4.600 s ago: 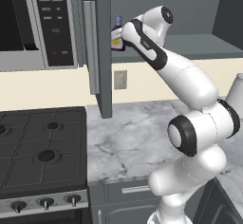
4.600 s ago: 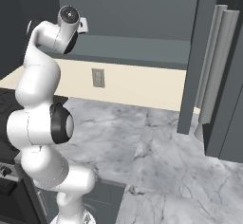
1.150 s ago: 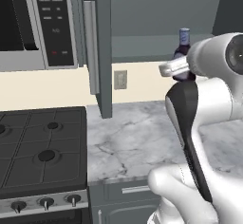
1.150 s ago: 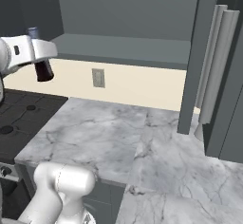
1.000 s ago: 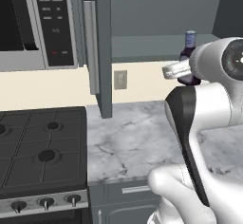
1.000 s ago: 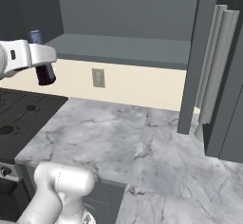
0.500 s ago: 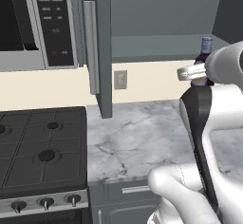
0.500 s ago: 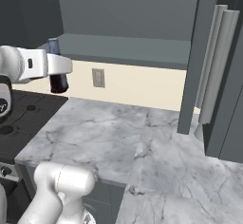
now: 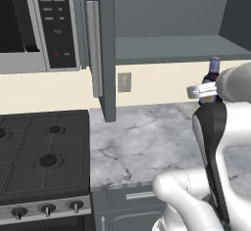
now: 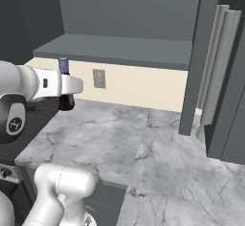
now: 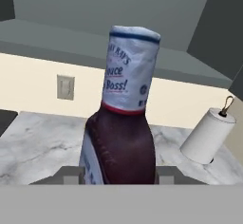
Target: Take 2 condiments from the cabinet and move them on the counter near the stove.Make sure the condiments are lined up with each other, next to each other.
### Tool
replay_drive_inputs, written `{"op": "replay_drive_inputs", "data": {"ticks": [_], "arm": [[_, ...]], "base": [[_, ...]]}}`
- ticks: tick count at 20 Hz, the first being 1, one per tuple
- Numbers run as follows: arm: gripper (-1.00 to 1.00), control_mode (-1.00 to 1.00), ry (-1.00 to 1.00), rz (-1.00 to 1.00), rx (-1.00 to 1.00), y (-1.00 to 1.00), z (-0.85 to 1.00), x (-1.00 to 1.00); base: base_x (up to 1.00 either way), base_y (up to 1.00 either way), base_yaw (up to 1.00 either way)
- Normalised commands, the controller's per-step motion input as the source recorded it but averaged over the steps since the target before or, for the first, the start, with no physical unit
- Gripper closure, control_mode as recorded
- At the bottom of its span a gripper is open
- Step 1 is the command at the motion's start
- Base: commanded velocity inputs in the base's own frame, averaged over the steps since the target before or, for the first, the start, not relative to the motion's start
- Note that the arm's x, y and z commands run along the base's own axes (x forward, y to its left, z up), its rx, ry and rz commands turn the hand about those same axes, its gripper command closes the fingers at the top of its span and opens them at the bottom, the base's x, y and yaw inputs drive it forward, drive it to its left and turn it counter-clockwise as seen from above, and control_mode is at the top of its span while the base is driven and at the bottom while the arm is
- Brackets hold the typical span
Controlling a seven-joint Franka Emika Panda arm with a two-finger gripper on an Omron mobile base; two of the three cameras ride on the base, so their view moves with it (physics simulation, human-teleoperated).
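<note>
**Bottle held in the air over the marble counter**

The dark brown bottle (image 11: 121, 123) fills the centre of the hand view, upright, with a white printed wrap on its narrow neck and a blue band at the top. The gripper (image 11: 118, 173) sits at its lower body, jaws closed partway onto the bottle from both sides. In the left base view the bottle (image 9: 212, 80) is at the right edge, middle height, behind the white arm, clear of the counter (image 9: 147, 147) below. In the right base view the bottle (image 10: 64, 88) is at the left, held by the gripper (image 10: 67, 87), near the counter's left end.

The cabinet (image 10: 119, 48) spans the top of the right base view, door open, its grey shelf bare in the visible part. The door with its silver bar handle (image 9: 96, 54) hangs in the upper centre of the left base view. The stove (image 9: 41, 156) takes the lower left there, with the microwave (image 9: 39, 24) above it. A wall outlet (image 9: 124, 82) sits on the cream backsplash. A paper towel roll (image 11: 208, 135) stands at the right of the hand view.
</note>
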Motion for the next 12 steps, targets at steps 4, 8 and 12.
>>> {"op": "replay_drive_inputs", "data": {"ticks": [4, 8, 12], "arm": [[1.00, -1.00, -0.04, 0.02, 0.00, 0.00, -0.12, 0.00], [1.00, -1.00, -0.03, 0.00, 0.03, -0.12, 0.00, 0.04], [1.00, -1.00, -0.02, 0.00, 0.01, -0.07, 0.00, 0.00]], "base": [[0.00, 0.00, 0.00], [0.00, 0.00, 0.00], [0.00, 0.00, 0.00]]}}
